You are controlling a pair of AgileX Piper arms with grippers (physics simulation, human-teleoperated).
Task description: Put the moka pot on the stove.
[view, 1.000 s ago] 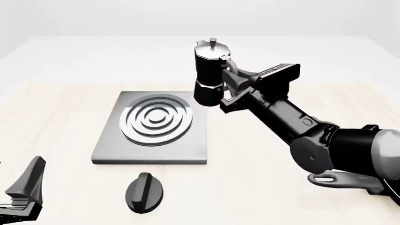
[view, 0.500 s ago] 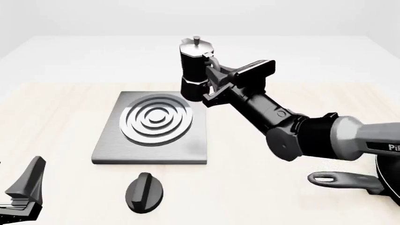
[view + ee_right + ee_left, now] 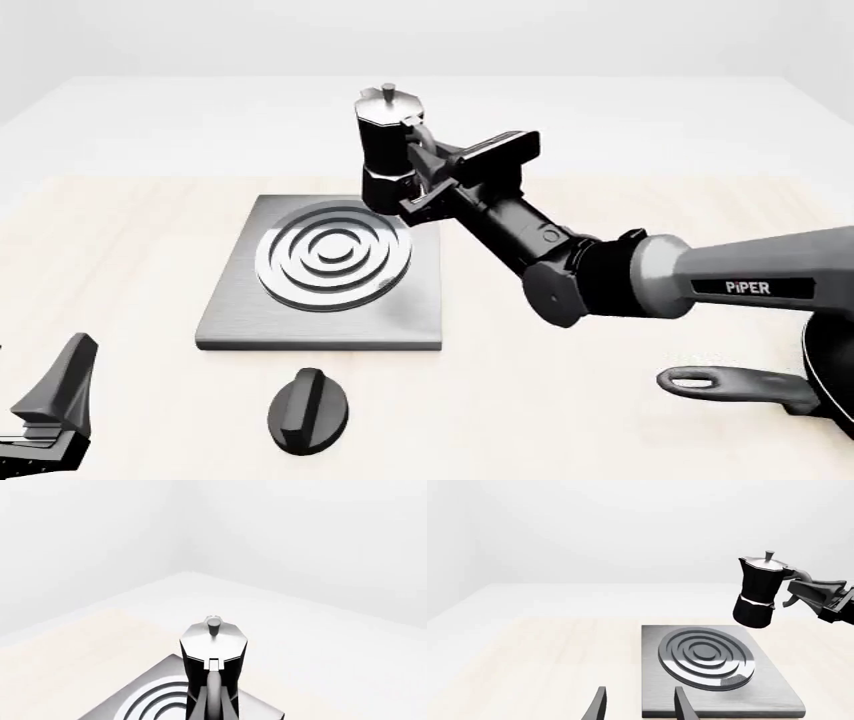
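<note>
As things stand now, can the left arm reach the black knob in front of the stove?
Probably yes. The left end effector sits low at the table's near left, open and holding nothing, and the knob lies just to its right with only bare table between. The right arm is up holding the moka pot.

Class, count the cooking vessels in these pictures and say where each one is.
2. The moka pot hangs in the right gripper above the stove's far right corner; a pan sits at the right edge, partly cut off.

You're working in a bare simulated kitchen mock-up: a pale wooden counter [image 3: 120, 250] with a stove [image 3: 320, 330], burner knob [image 3: 308, 410] and frying pan [image 3: 781, 385], blank white walls.
</note>
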